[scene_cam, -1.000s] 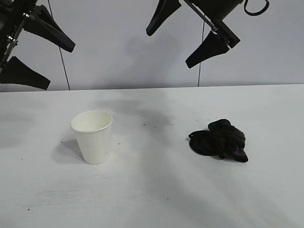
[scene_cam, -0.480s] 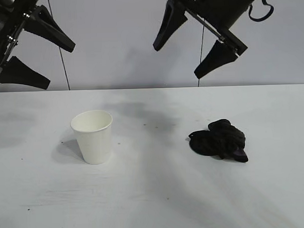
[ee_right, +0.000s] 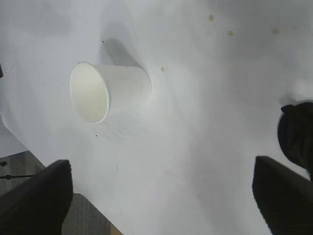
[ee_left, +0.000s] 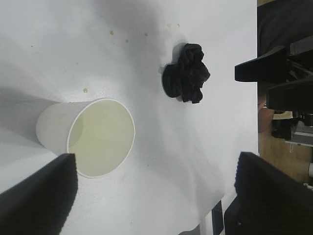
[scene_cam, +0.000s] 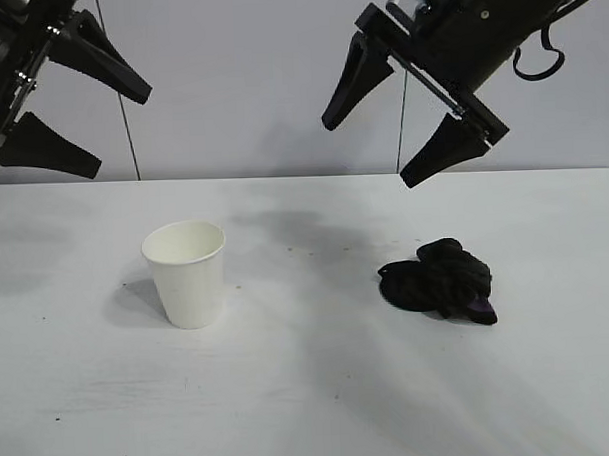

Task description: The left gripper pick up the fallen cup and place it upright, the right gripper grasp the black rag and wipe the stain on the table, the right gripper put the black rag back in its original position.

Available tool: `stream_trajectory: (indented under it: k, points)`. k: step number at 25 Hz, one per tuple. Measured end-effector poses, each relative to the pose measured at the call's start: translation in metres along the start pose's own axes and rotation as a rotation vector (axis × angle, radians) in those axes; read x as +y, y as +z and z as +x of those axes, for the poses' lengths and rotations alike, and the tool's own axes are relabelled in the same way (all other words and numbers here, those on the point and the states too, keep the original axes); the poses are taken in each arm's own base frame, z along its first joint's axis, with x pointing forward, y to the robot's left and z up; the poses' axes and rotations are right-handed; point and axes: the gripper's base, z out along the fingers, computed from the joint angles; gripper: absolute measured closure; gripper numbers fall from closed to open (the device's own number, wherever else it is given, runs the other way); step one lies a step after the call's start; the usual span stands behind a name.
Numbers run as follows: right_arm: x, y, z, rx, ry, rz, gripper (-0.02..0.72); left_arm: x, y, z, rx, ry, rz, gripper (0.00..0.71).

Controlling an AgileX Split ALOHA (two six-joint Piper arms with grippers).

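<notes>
The white paper cup stands upright on the left part of the table, mouth up and empty. The black rag lies bunched on the table to the cup's right. Of the stain I see only a few tiny amber specks between cup and rag. My left gripper hangs open high above the table's left end, left of the cup, holding nothing. My right gripper is open in the air above and slightly left of the rag, empty.
A pale wall runs behind the table's far edge. In the right wrist view the table's near edge drops off to the floor. Bare tabletop lies between cup and rag and in front of both.
The right gripper has swung right and a little lower, closer to over the rag, still open. The left gripper, the cup and the rag have not moved.
</notes>
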Motion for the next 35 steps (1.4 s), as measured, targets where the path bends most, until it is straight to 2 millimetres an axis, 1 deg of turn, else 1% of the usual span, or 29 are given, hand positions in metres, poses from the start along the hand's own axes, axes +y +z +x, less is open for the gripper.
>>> stream_trajectory:
  k: [5, 9, 20, 35]
  points:
    - [-0.012, -0.009, -0.001, -0.017, 0.027, 0.006, 0.009, 0.0, 0.0, 0.0, 0.0, 0.0, 0.0, 0.081]
    - [-0.016, -0.012, -0.002, -0.023, 0.038, 0.006, 0.009, 0.0, 0.0, 0.0, 0.0, 0.0, 0.001, 0.081]
    - [-0.014, -0.012, -0.002, -0.026, 0.042, -0.026, 0.009, 0.0, 0.0, 0.0, -0.004, -0.001, 0.0, 0.081]
    - [-0.011, -0.013, -0.002, -0.028, 0.04, -0.047, 0.009, 0.003, 0.0, -0.005, -0.056, 0.002, -0.033, 0.081]
